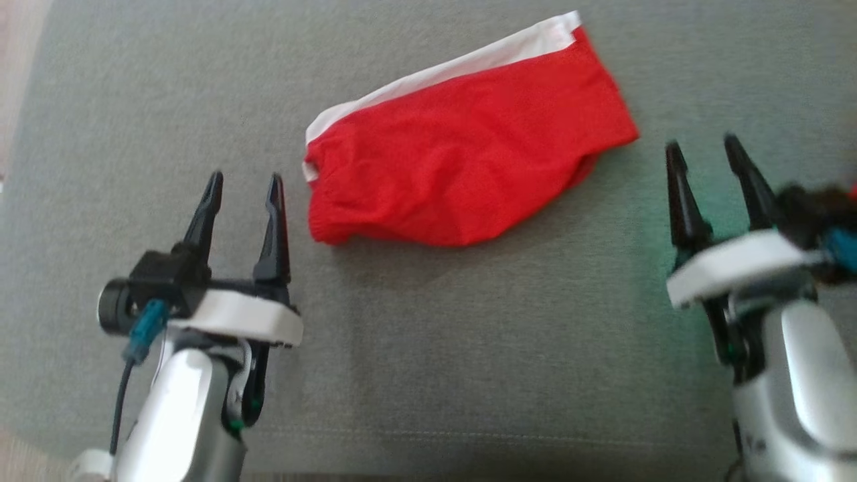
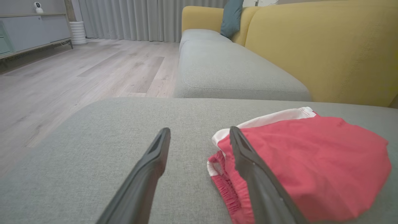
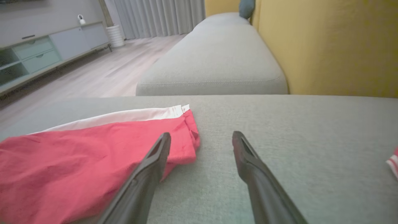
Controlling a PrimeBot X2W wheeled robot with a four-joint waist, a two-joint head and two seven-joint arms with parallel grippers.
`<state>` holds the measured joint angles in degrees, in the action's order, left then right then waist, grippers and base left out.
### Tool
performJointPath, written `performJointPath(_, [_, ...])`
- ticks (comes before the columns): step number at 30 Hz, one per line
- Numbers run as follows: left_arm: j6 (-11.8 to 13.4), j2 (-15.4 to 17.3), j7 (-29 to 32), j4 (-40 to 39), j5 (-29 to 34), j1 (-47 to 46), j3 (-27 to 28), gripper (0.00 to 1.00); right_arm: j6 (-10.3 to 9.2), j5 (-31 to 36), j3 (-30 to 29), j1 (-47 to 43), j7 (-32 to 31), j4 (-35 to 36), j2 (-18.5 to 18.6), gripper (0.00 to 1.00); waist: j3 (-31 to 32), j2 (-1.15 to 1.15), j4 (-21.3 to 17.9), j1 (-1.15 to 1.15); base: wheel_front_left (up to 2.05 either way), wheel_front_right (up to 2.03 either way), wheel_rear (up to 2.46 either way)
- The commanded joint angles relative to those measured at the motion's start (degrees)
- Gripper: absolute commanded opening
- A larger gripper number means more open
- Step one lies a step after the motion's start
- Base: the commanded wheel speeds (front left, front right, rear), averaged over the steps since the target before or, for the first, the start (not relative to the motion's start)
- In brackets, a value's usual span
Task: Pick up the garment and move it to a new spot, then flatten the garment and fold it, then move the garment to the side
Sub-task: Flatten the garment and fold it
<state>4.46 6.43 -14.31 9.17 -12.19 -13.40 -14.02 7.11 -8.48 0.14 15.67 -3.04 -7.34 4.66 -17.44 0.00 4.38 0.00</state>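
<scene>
Nearest the robot, the left gripper (image 1: pixel 245 179) and the right gripper (image 1: pixel 702 144) hover low over the grey cushion (image 1: pixel 469 361). Each has its two dark fingers spread wide with nothing between them. The left one sits at the near left and the right one at the right, slightly farther out.

Between them and a little beyond lies the red garment (image 1: pixel 469 161). It forms a compact, slightly rumpled shape lying on a slant, its right end farther away than its left. A white band (image 1: pixel 455 67) runs along its far edge, and the gathered elastic hem (image 2: pixel 228 193) lies just beside the left gripper's right finger. Neither gripper touches the cloth.

This layout fits two stages. The garment may be lying doubled over, waiting to be lifted and spread, or it may be folded and set down with the arms clear of it. The pictures do not settle which. If a grasp is due, the corners at either end are the nearest holds.

Beyond are another grey seat (image 2: pixel 230 71), a yellow backrest (image 2: pixel 326 46) and a wooden floor (image 2: pixel 77 71).
</scene>
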Motion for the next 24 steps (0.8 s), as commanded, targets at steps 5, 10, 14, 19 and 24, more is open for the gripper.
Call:
performJointPath(5, [-1.2,-0.4,-0.7,-1.6,0.5,-4.4,2.4,1.00,0.37,0.5,3.7,10.8,-4.7,-7.5,2.3,1.00,-3.7,0.00,3.6,0.00,0.00,0.00,0.00])
performJointPath(10, [-2.1,-1.6,-0.7,-1.0,0.5,-5.9,2.3,1.00,0.37,1.8,2.3,16.1,-9.7,-15.7,3.2,1.00,-4.4,0.00,5.6,0.00,0.00,0.00,0.00])
performJointPath(14, [-2.4,-2.1,-0.7,-0.6,0.4,-6.4,2.7,1.00,0.37,2.1,1.9,17.5,-12.4,-18.7,3.0,1.00,-4.6,0.00,6.0,0.00,0.00,0.00,0.00])
performJointPath(19, [-3.0,-2.5,-0.7,-0.2,1.0,-6.7,3.2,1.00,0.37,0.3,2.2,17.8,-14.6,-21.2,2.3,0.00,-4.7,0.00,5.8,0.00,0.00,0.00,0.00])
performJointPath(24, [-3.4,-2.7,-0.7,0.3,1.7,-6.0,3.7,1.00,0.37,-1.6,3.0,16.1,-11.9,-20.3,2.1,0.00,-3.5,0.00,4.9,0.00,0.00,0.00,0.00])
